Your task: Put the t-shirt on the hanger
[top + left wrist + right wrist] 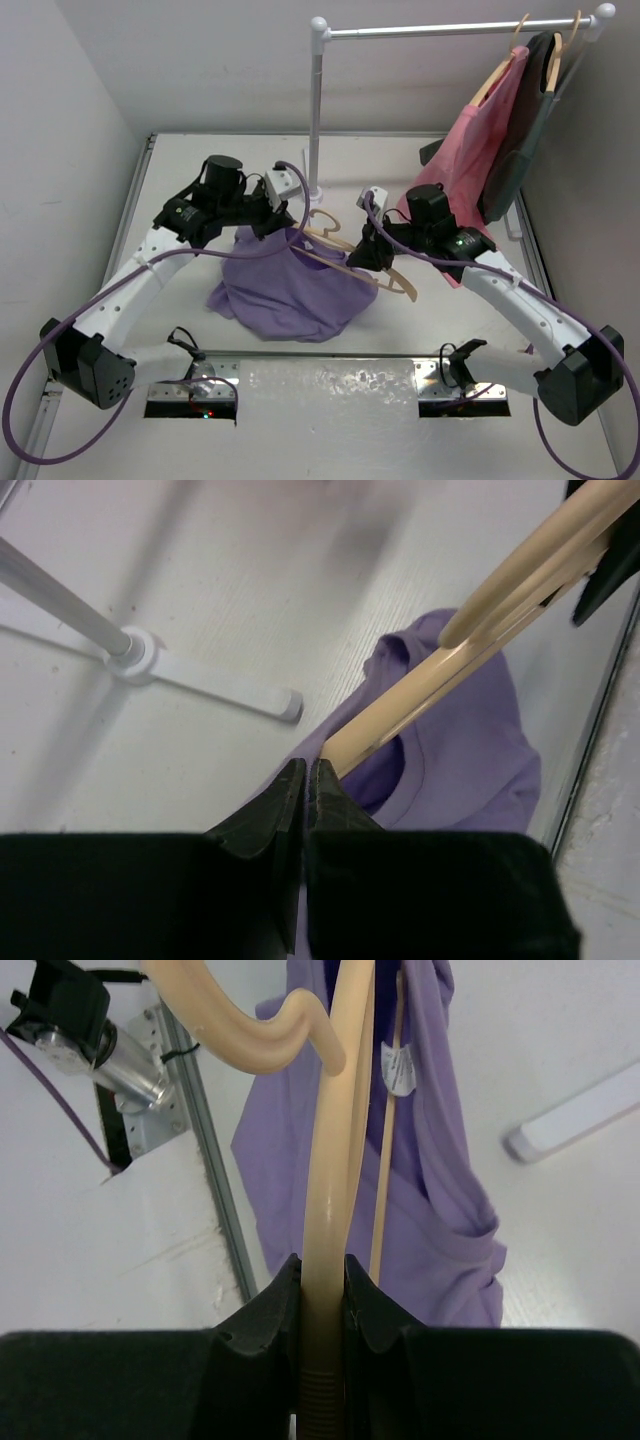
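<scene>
Read as mid-threading: far arm of the hanger pushed toward the neck opening, shoulders not yet seated.

Nearest, mind the t-shirt, heaped in its lower folds on the tabletop between the two arms and lifted to a peak at its upper edge. Hold that peak with the left end effector, pinched fully closed on a thin fold of lavender cloth right beside the hanger's arm tip. Lift a little higher to open the collar rather than let it collapse.

Hold the right end effector as seen, closed narrow around the hanger's near arm. Slide the hanger along its own length through the collar, using the white label as a guide to the neck. Avoid twisting: risk of catching the thin lower bar on the fabric. Draw the cloth over the arm tip rather than forcing wood into bunched folds. Expect dragging and folding from such soft cloth, so go slowly and watch the collar edge.

Farther back, stay apart from the rack pole and its foot, close behind both wrists. Farthest, leave alone the pink garment and the dark grey garment, hung at the rail's right end.
</scene>
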### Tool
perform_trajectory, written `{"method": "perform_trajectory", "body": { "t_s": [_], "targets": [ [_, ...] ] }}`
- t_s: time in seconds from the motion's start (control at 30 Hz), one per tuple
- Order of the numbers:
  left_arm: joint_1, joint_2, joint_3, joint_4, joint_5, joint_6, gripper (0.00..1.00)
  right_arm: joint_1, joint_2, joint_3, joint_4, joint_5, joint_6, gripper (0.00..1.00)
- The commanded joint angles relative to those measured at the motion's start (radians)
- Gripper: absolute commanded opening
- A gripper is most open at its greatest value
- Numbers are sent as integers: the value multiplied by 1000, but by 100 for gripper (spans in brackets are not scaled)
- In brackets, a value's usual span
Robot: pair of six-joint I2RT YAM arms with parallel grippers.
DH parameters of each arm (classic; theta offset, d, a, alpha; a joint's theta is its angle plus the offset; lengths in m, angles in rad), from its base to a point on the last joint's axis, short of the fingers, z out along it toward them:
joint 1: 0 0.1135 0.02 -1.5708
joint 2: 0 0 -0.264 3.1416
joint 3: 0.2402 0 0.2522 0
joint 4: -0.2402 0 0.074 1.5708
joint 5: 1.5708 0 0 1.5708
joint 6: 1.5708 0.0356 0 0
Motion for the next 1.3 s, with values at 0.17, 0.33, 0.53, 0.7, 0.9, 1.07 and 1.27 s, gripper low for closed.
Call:
{"method": "perform_trajectory", "body": {
  "t_s": [0.17, 0.33, 0.53, 0.7, 0.9, 1.07, 1.27],
  "targets": [
    [-1, -55, 31, 20, 117, -85, 0, 14, 5, -88, 335, 7, 38, 0],
    [-18, -56, -46, 99, 120, -142, 0, 42, 51, -254, 650, 20, 111, 0],
    [-24, -33, -102, 15, 36, -17, 37, 57, 110, -380, 856, 16, 165, 0],
    [0, -32, -81, -86, -48, 137, 67, 90, 176, -413, 946, 7, 182, 0],
    [263, -15, -44, -104, -20, 408, 66, 93, 304, -387, 1029, -21, 220, 0],
    [275, 34, -104, -201, 53, 867, 67, 93, 324, -352, 1009, -36, 213, 0],
    [188, 145, -116, -251, 213, 981, 77, 93, 293, -317, 933, -43, 170, 0]
  ]
}}
